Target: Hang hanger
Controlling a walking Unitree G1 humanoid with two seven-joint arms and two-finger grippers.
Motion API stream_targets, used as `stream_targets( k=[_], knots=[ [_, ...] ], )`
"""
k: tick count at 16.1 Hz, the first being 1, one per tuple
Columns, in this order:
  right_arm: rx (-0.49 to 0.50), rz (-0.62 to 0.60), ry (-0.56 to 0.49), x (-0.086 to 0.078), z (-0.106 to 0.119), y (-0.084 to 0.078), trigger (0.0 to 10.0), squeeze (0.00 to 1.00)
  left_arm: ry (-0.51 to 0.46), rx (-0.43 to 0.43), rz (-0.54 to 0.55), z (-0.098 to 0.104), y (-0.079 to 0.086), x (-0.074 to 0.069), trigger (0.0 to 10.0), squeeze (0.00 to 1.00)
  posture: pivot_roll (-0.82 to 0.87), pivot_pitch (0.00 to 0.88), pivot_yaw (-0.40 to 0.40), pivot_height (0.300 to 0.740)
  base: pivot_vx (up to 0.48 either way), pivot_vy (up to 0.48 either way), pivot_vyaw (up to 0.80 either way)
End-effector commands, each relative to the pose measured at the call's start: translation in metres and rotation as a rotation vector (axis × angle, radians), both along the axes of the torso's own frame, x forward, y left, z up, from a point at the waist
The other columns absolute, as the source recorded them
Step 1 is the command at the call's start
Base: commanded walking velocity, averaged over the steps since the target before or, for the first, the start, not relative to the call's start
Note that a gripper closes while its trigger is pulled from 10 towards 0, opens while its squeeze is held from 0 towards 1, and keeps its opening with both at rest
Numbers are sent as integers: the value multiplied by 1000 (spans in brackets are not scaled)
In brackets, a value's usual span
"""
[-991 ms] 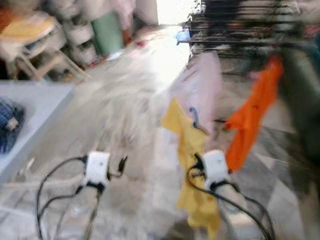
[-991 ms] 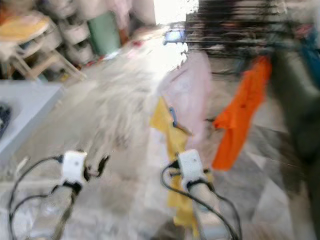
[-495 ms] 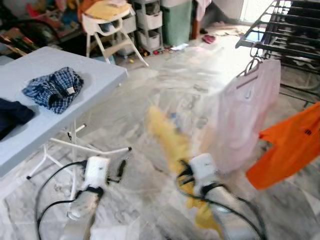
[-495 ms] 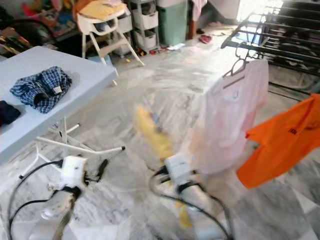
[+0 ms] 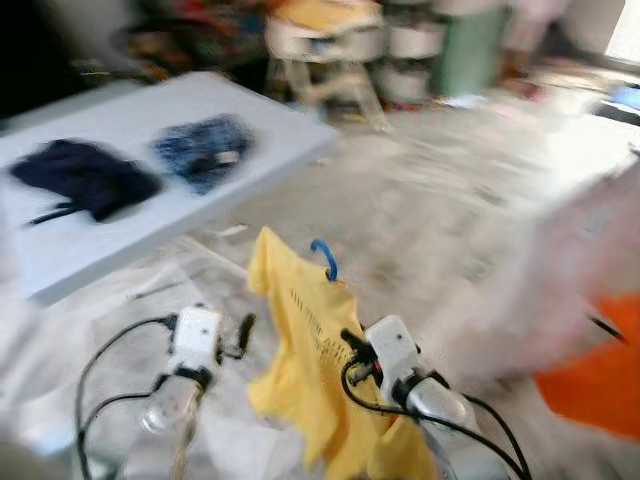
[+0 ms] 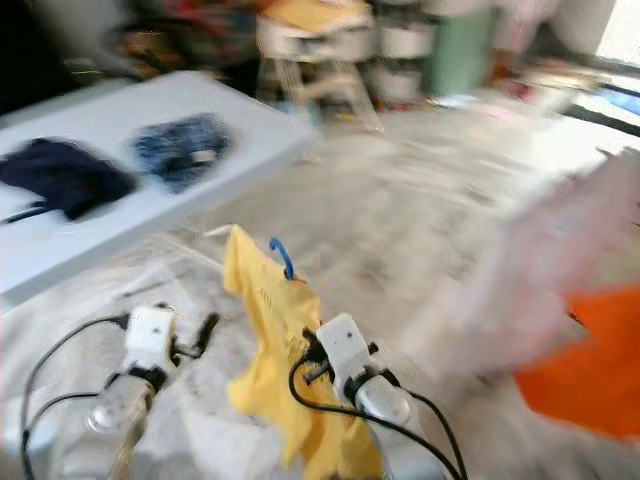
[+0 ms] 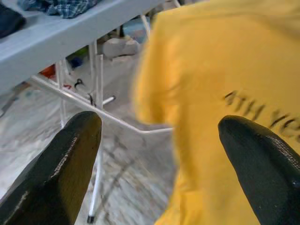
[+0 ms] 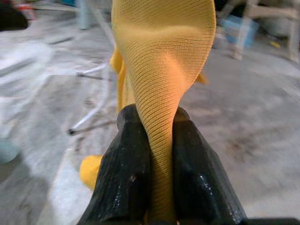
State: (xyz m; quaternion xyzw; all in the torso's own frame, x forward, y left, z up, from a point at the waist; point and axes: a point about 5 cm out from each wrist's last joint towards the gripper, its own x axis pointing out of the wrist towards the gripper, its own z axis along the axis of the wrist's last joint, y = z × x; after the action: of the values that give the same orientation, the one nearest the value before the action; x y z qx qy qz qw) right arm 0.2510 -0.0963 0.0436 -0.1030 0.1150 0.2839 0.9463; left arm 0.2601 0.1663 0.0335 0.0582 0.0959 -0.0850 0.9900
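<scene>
The head views were smeared with blur. The right gripper was clamped tight on the yellow shirt, its two black fingers pinching a fold of the knit cloth between them. That shirt hung on a hanger whose blue hook stuck up above the collar, held out over the marble floor in front of the robot. The left gripper was spread wide and held nothing, its fingers well apart, with the shirt's printed side just beyond them. To the robot's left stood the grey counter, carrying a dark garment and a blue plaid garment near each other. To the right, a pale pink garment and an orange garment hung blurred. A white high chair stood at the back.
</scene>
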Motion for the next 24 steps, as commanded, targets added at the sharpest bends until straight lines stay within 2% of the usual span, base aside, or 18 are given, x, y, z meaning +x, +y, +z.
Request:
stream_targets(
  k=[1, 12, 14, 16, 18, 20, 21, 22, 24],
  knots=[
    [31, 6, -45, 2, 11, 4, 10000, 0, 12, 13, 8, -2, 4, -2, 10000, 0, -158, 0, 81, 740, 0, 0, 800],
    [-24, 74, -45, 5, 11, -9, 10000, 0, 22, 15, 26, -7, 7, -8, 10000, 0, -145, 0, 72, 740, 0, 0, 800],
    [0, 99, -45, 11, 18, -22, 10000, 0, 26, 37, 12, -8, 14, -10, 10000, 0, -143, 0, 76, 740, 0, 0, 0],
    [-17, 151, -66, 14, 25, -33, 10000, 0, 33, 55, 10, -10, 23, -12, 10000, 0, -138, 0, 86, 740, 0, 0, 0],
    [-73, 233, -59, 15, 28, -51, 10000, 0, 49, 77, 25, -12, 34, -13, 10000, 0, -134, 0, 94, 740, 0, 0, 0],
    [-106, 305, -58, 15, 33, -62, 10000, 0, 54, 102, 21, -12, 38, -12, 10000, 0, -132, 0, 99, 740, 0, 0, 0],
    [-116, 299, -44, 18, 35, -68, 10000, 0, 51, 78, 22, -10, 39, -9, 10000, 0, -132, 0, 101, 740, 0, 0, 0],
    [-108, 290, -36, 21, 37, -70, 10000, 0, 56, 71, 29, -10, 40, -7, 10000, 0, -132, 0, 101, 740, 0, 0, 0],
    [-85, 380, -36, 15, 39, -65, 10000, 0, 45, 65, 11, -7, 35, -3, 10000, 0, -134, 0, 103, 740, 0, 0, 213]
  ],
)
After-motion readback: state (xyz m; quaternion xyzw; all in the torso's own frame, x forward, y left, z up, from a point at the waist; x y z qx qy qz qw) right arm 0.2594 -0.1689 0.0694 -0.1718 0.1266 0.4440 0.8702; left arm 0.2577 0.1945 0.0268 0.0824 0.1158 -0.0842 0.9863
